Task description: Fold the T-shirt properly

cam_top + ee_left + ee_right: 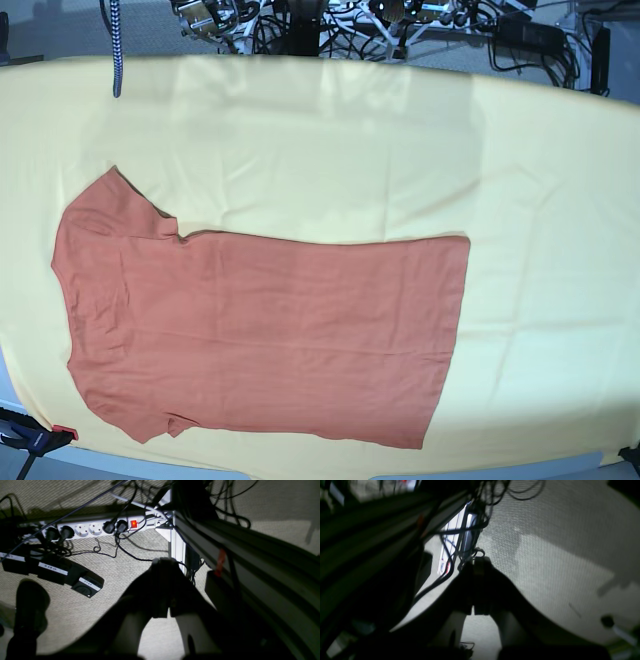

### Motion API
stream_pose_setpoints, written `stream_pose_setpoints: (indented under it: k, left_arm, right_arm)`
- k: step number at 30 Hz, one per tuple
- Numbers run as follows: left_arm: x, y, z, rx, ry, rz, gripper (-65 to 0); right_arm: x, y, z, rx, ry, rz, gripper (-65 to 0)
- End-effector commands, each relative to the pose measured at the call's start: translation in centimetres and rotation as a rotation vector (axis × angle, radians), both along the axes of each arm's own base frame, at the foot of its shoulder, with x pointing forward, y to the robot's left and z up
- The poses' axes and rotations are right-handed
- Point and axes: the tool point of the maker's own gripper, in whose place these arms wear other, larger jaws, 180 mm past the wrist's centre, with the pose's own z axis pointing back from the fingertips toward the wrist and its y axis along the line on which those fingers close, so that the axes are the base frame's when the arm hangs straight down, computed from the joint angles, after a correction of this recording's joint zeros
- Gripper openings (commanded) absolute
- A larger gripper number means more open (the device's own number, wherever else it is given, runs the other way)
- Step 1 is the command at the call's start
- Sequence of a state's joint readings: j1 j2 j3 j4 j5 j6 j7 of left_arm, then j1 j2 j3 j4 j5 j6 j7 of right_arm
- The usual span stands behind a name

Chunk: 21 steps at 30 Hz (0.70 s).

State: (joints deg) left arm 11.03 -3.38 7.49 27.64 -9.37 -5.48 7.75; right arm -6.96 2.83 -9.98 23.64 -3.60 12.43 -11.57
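Observation:
The rust-orange T-shirt [270, 335] lies flat and spread out on the table in the base view. Its sleeves and shoulders are at the left and its straight hem is at the right. Parts of both arms show at the top edge of the base view. The left wrist view has my left gripper [163, 561] hanging over the carpeted floor beside the table frame, its dark jaws shut with nothing between them. My right gripper [480, 560] is likewise down over the floor, shut and empty. The T-shirt shows in neither wrist view.
A pale yellow cloth [330, 150] covers the table under the shirt. Below, a white power strip [95, 528], labelled black foot pedals [85, 585], loose cables and the aluminium frame leg [177, 545] stand near the left gripper. Cables and equipment crowd the table's far edge [320, 25].

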Motion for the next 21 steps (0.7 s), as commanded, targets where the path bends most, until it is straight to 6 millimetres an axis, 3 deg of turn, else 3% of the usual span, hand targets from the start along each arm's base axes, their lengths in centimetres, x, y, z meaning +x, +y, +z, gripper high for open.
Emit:
stream_pose_setpoints:
  k: [1, 4, 12, 16, 21]
  left_arm:
    - [-0.4, 0.0, 0.4, -0.010, -0.010, -0.006, -65.0]
    - [-1.3, 0.1, 1.7, -0.021, -0.033, -0.025, -65.0]
    - [-5.3, 1.4, 5.2, -0.060, -0.003, -0.095, -65.0]
    - [-7.1, 2.5, 7.8, -0.068, -0.010, -0.146, -65.0]
    - [-7.8, 3.4, 12.2, -0.090, -0.049, -0.219, -65.0]
  right_arm:
    - [-0.5, -0.9, 0.1, -0.002, -0.002, 0.002, -65.0]
    - [-2.1, -2.2, 0.9, 0.015, -0.008, 0.022, -65.0]
    - [-9.2, -4.5, 4.1, 0.035, 0.130, 0.046, -65.0]
    - [-12.0, -5.1, 6.8, 0.031, 0.136, 0.086, -65.0]
    - [-13.6, -4.4, 11.4, 0.027, 0.097, 0.140, -65.0]
